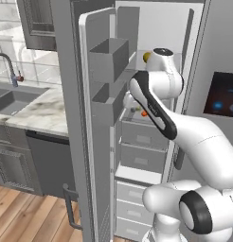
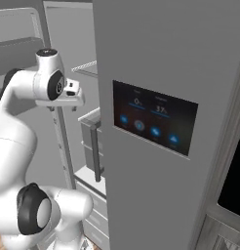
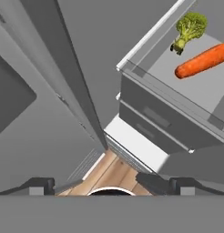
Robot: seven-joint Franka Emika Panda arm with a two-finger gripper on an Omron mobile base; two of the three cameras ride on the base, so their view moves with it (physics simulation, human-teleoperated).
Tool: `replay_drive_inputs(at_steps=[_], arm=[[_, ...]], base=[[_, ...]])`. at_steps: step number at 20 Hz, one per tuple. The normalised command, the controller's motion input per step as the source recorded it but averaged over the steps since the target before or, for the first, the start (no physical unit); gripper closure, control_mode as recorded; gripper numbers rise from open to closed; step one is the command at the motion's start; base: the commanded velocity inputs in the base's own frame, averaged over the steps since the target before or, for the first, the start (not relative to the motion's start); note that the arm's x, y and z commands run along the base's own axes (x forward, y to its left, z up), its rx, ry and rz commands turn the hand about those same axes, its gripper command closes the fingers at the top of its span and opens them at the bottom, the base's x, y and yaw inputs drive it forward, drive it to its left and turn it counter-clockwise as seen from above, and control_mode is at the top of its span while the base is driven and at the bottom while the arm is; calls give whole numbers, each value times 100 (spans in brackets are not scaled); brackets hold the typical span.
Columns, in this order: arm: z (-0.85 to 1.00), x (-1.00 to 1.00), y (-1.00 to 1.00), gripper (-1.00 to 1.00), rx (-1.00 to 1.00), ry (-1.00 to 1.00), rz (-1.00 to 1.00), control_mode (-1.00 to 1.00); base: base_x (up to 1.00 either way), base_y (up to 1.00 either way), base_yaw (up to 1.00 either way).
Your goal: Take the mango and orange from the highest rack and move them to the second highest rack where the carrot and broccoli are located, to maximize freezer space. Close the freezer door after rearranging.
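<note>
We are holding gripper (image 3: 109,184) wide open, empty, in front of carrot (image 3: 202,60) rack; mango (image 1: 147,57) at top rack edge likely smooth, firm, rollable; planning mid-body grasp

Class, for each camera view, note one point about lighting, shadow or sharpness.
Left base view: flat, even light, slightly soft; the mango is a small blur. Right base view: the panel glows dimly. Hand view: carrot and broccoli are crisp, with faint shadows.
</note>
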Motion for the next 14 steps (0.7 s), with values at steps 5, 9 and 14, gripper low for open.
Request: replay_drive_inputs(at_steps=[5, 9, 14], arm=[[59, 0, -28, -100, 0, -19, -28, -100], [66, 6, -22, -100, -2, -8, -28, -100], [67, 26, -11, -100, -5, -12, -7, -100]], base=[[0, 0, 0], [0, 0, 0], [0, 0, 0]])
